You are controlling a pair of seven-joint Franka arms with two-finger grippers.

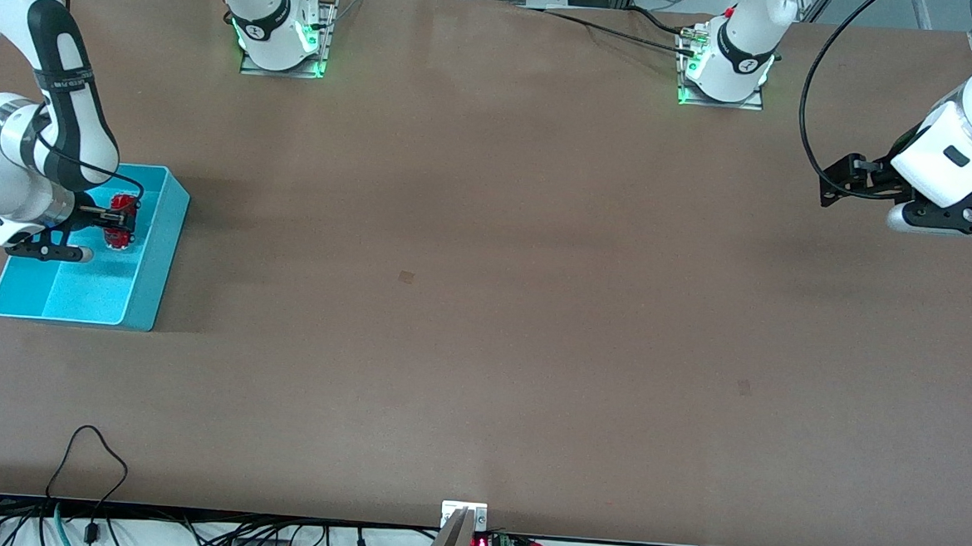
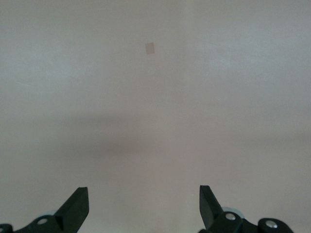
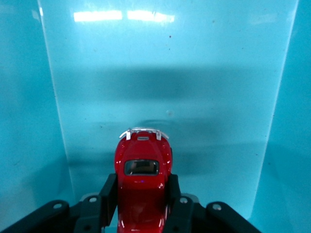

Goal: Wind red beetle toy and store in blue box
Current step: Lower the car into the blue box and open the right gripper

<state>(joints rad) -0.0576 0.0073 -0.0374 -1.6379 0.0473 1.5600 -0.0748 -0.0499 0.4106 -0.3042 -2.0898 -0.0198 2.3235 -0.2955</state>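
Now: right gripper (image 1: 127,221) clenched on the small glossy red beetle toy (image 3: 143,182), inside the bright cyan-blue plastic box (image 1: 149,276).
Toy shows silvery bumper, dark window; left gripper (image 2: 144,206) waits, fingers spread, over bare table.

— Any writing you can make out on the table (image 1: 484,306) or on the blue box (image 1: 157,272)?

— None. Both are plain, and the red beetle toy (image 3: 142,184) carries no lettering I can read either.

— What about the arms?

— Each base has a dark band with a small white mark on it, one at the right arm's base (image 1: 259,28) and one at the left arm's base (image 1: 742,63), but neither mark is legible.

— And the little display (image 1: 481,545) at the table's near edge?

— It glows red; its digits cannot be read.
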